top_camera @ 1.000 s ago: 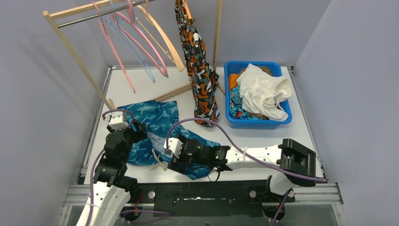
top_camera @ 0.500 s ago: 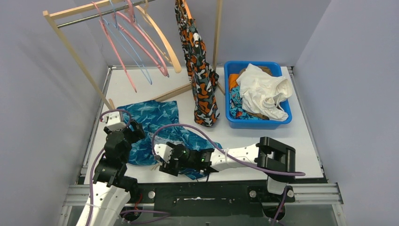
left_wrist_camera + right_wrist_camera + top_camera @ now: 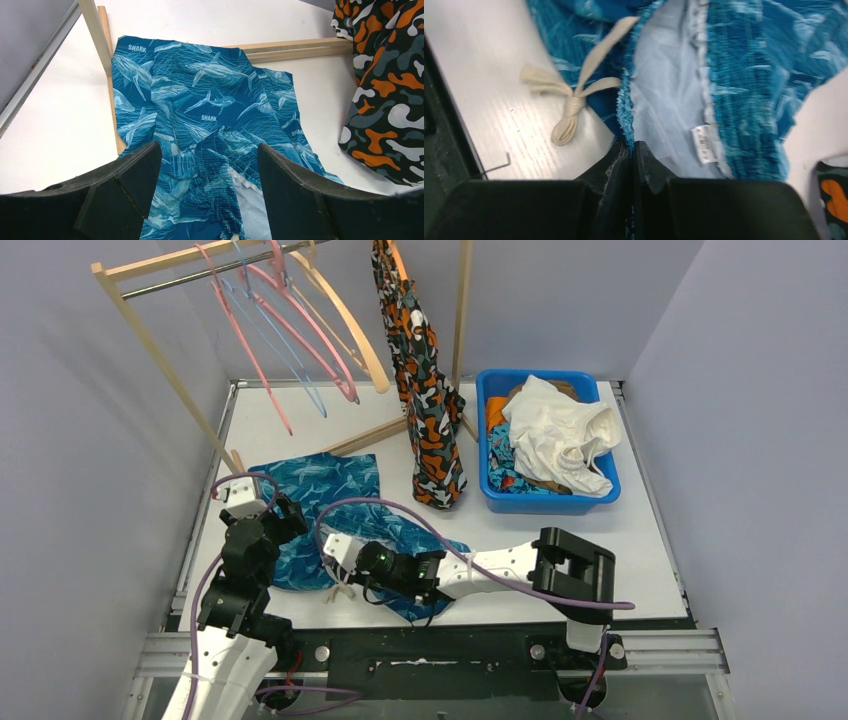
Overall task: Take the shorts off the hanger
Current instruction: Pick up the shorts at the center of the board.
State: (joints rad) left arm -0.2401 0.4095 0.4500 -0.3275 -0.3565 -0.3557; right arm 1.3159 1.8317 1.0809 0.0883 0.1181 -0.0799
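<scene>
1. Since 1 second ago, the right arm has lowered and shifted slightly left. The right pincer point(image 3: 631, 145) has gone from gaping to clenched on the ribbed waistband edge of the teal shark-print shorts point(image 3: 330, 490).
2. These shorts lie spread on the white worktop point(image 3: 640, 530), off any hanger, with the waistband toward the arms. Pale lining and a small label show inside.
3. A cream drawstring bow point(image 3: 574, 95) rests on the worktop just beside the pinched edge.
4. The left pincer point(image 3: 205, 160) hangs released above the near part of the same shorts, gripping nothing.
5. Camouflage shorts point(image 3: 425, 400) in orange, black and white hang from the top of the wooden rack point(image 3: 160, 365), their hem near the worktop.
6. Pink, blue and wooden hangers point(image 3: 300, 330) hang on the rack's rail at the left.
7. A blue bin point(image 3: 548, 505) at the right holds white shorts point(image 3: 555, 435) on top of orange, brown and blue-patterned fabric.
</scene>
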